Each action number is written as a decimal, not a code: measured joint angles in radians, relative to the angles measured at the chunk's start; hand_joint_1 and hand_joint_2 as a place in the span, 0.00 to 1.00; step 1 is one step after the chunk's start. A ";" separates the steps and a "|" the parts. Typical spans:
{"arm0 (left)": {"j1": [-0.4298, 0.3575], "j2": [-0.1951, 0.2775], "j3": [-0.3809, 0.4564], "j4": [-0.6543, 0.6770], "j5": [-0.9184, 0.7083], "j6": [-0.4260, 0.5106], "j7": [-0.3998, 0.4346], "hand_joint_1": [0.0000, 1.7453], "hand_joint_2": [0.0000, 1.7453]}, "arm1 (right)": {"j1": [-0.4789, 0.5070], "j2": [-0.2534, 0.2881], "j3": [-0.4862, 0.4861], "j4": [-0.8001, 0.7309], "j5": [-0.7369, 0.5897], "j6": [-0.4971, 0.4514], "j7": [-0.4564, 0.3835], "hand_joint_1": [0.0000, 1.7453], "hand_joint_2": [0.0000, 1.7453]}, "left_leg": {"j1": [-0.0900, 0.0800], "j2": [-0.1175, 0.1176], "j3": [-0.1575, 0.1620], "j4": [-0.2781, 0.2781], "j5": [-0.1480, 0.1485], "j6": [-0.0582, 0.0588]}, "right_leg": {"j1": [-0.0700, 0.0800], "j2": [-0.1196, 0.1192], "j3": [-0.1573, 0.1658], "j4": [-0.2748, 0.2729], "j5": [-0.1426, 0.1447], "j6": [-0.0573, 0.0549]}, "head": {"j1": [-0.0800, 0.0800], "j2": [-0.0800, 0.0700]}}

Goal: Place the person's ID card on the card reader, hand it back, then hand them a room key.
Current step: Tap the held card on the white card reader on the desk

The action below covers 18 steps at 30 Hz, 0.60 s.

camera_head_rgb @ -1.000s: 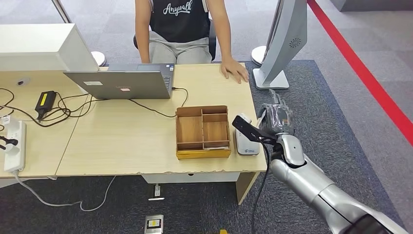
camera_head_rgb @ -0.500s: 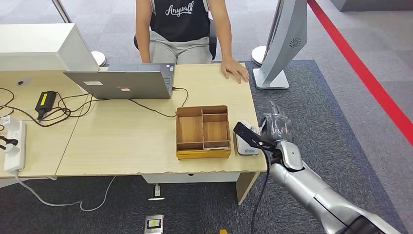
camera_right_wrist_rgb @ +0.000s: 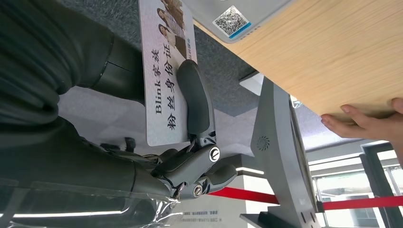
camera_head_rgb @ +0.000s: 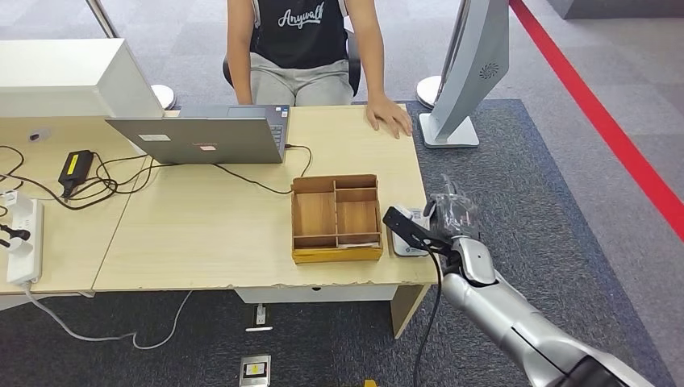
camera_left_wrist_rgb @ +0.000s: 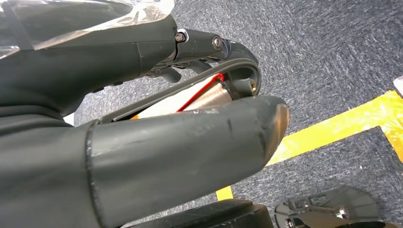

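My right hand (camera_head_rgb: 453, 213) hovers at the table's right edge, just right of the white card reader (camera_head_rgb: 408, 236). It pinches the ID card (camera_right_wrist_rgb: 166, 71), a pale card with printed photos and dark lettering, with a finger (camera_right_wrist_rgb: 195, 97) lying across its face. A corner of the card reader (camera_right_wrist_rgb: 236, 15) lies close beside the card; I cannot tell whether they touch. The person sits across the table, one hand (camera_head_rgb: 389, 116) flat on its far right corner. My left hand (camera_left_wrist_rgb: 142, 128) hangs over the carpet, fingers curled toward the thumb, holding nothing.
A wooden compartment tray (camera_head_rgb: 336, 218) stands just left of the reader. A laptop (camera_head_rgb: 202, 137) and cables lie at the back left. A grey kiosk stand (camera_head_rgb: 466, 72) rises beyond the table's right end. The table edge (camera_head_rgb: 422, 201) runs beside my right hand.
My right hand with the card has sunk a little, staying beside the reader. The person's hand has not moved.
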 joint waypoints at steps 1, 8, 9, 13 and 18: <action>0.000 0.000 0.000 0.000 0.000 0.000 0.001 0.00 0.00 | 0.000 0.002 0.000 0.003 -0.003 0.000 -0.004 1.00 1.00 | 0.000 0.000 0.000 0.000 0.000 0.000 | 0.000 0.000 0.000 0.000 0.000 0.000 | 0.000 0.000; 0.000 0.000 0.000 0.000 0.000 0.000 0.003 0.00 0.00 | 0.000 0.026 0.002 0.027 -0.023 -0.004 -0.032 1.00 1.00 | 0.000 0.000 0.000 0.000 0.000 0.000 | 0.000 0.000 0.000 0.000 0.000 0.000 | 0.000 0.000; 0.000 0.000 0.000 0.000 0.000 0.000 0.002 0.00 0.00 | 0.000 0.031 0.002 0.029 -0.027 -0.004 -0.038 1.00 1.00 | 0.000 0.000 0.000 0.000 0.000 0.000 | 0.000 0.000 0.000 0.000 0.000 0.000 | 0.000 0.000; 0.000 0.000 0.000 -0.001 -0.001 0.001 0.001 0.00 0.00 | 0.001 0.049 0.005 0.041 -0.044 -0.006 -0.066 1.00 1.00 | 0.000 0.000 0.000 0.000 0.000 0.000 | 0.000 0.000 0.000 0.000 0.000 0.000 | 0.000 0.000; 0.000 0.000 0.000 -0.001 -0.002 0.002 0.000 0.00 0.00 | 0.003 0.071 0.007 0.057 -0.049 -0.007 -0.073 1.00 1.00 | 0.000 0.000 0.000 0.000 0.000 0.000 | 0.000 0.000 0.000 0.000 0.000 0.000 | 0.000 0.000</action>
